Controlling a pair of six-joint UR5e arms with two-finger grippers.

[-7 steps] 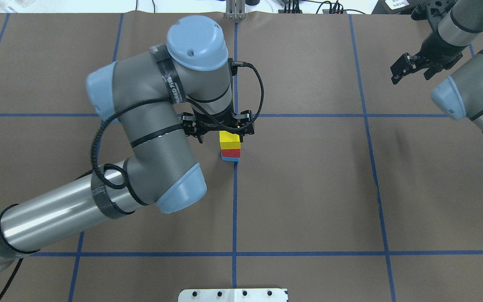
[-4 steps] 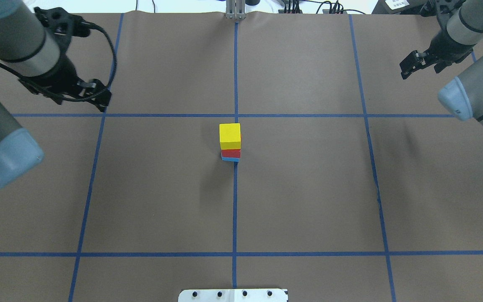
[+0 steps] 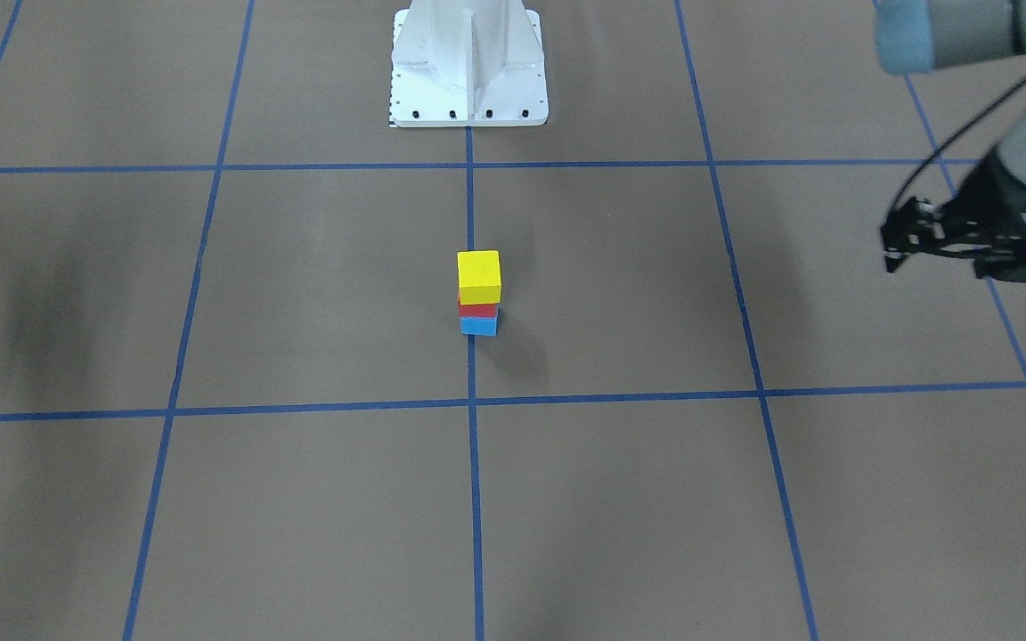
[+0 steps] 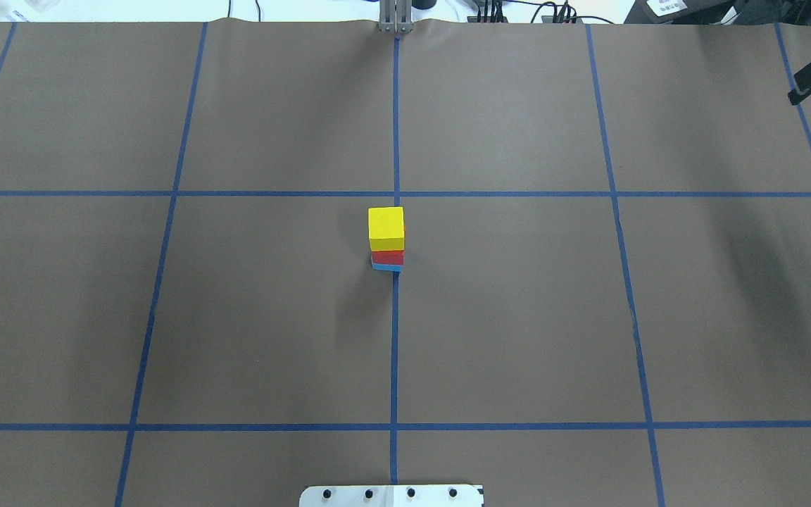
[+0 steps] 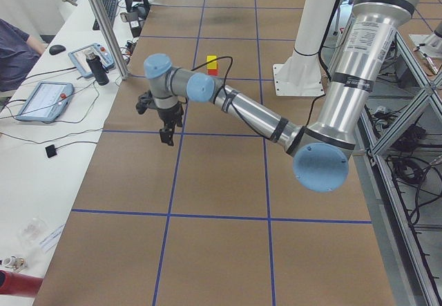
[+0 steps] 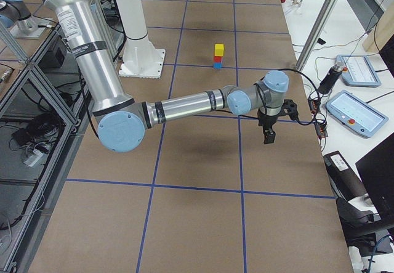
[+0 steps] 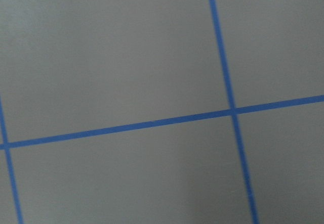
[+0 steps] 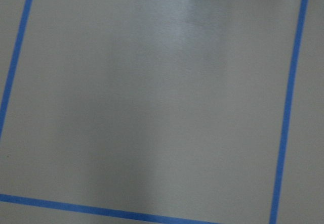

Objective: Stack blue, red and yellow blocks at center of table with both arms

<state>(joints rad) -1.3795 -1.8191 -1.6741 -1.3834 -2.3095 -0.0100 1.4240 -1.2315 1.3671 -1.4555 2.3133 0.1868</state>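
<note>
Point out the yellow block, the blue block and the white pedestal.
yellow block (image 4: 386, 225), overhead exterior view, on its top face.
blue block (image 3: 478, 326), exterior front-facing view, on its visible side face.
white pedestal (image 3: 513, 100), exterior front-facing view, on its bolted base plate.

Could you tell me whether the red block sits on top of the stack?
No, the yellow block tops the stack, with the red block directly beneath it and the blue block at the bottom.
</note>
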